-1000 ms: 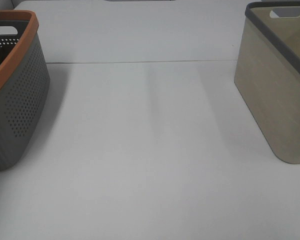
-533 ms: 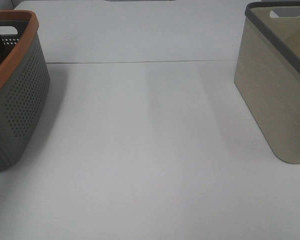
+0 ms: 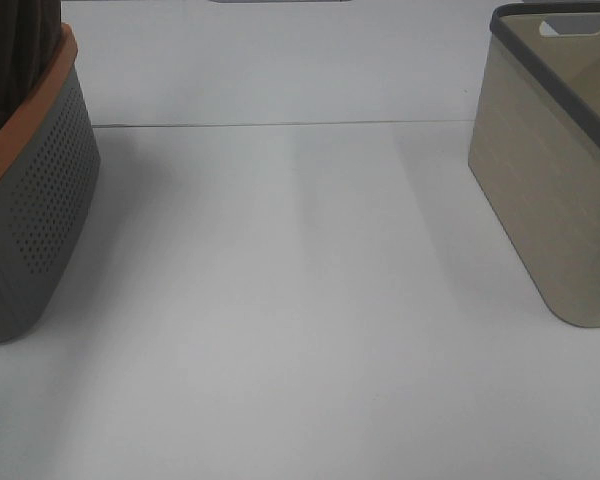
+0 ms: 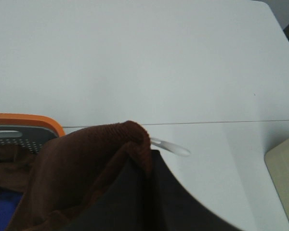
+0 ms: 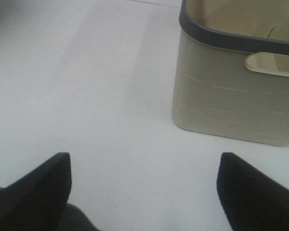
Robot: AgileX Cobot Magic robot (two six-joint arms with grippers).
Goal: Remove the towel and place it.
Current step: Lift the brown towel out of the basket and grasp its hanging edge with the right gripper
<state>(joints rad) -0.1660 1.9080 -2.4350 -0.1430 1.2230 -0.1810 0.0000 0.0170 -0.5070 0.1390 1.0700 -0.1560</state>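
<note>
One towel (image 4: 82,166) (bunched) in left gripper (image 4: 138,161)

Right of the grey basket (image 3: 40,200), the white table (image 3: 280,320) gives broad open room as far as the beige basket (image 3: 555,190), which walls the far side. Over the grey basket's mouth a bunched brown towel (image 3: 20,50) hangs, blocking entry.

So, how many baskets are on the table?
2. The grey basket with an orange rim stands at the left, with the towel sticking out of it; the beige basket stands at the right. None seems hidden.
</note>
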